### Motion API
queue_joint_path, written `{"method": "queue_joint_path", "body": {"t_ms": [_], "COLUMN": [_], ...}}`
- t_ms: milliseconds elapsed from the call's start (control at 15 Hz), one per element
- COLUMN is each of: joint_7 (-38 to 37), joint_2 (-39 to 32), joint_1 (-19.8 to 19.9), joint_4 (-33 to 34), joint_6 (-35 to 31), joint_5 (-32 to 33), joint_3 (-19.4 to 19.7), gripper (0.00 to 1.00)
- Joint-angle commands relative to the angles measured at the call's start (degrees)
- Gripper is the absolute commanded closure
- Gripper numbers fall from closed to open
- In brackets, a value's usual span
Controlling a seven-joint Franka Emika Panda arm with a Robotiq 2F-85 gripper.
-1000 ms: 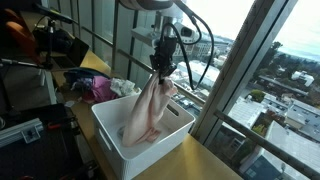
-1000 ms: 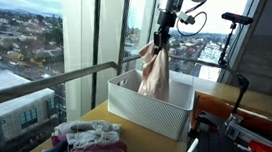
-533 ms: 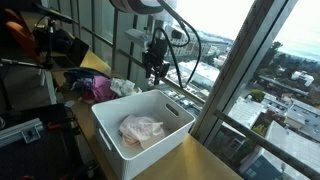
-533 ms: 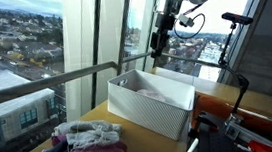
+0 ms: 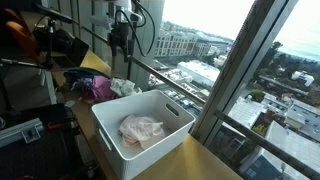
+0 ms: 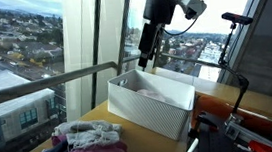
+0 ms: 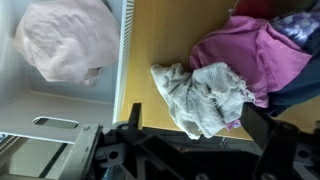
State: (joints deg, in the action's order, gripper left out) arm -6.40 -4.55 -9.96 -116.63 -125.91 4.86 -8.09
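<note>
Our gripper (image 5: 120, 47) hovers empty, jaws wide, over the beige cloth (image 7: 205, 95) beside the white bin (image 5: 160, 148). We should centre on its bunched middle before descending.

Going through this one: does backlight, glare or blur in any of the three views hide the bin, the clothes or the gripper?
In both exterior views, the bright windows backlight the scene; the gripper is a dark silhouette, while the white bin and pink garment are legible. In the wrist view, focus is soft; the beige cloth and magenta garment show folds only.
</note>
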Motion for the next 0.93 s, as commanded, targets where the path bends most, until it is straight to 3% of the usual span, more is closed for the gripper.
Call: {"method": "queue_joint_path", "body": {"t_ms": [0, 400, 867], "joint_7": [-5.0, -9.2, -5.3], "joint_2": [-2.5, -9.7, -19.2], "joint_1": [-3.7, -8.5, -10.2], "joint_4": [-2.9, -4.6, -2.6], "joint_6": [-2.9, -6.3, -11.8], "joint_5": [4.7, 7.3, 0.8], "joint_3": [-3.1, -5.0, -6.8], "gripper": [0.0, 0.0, 0.0]}}
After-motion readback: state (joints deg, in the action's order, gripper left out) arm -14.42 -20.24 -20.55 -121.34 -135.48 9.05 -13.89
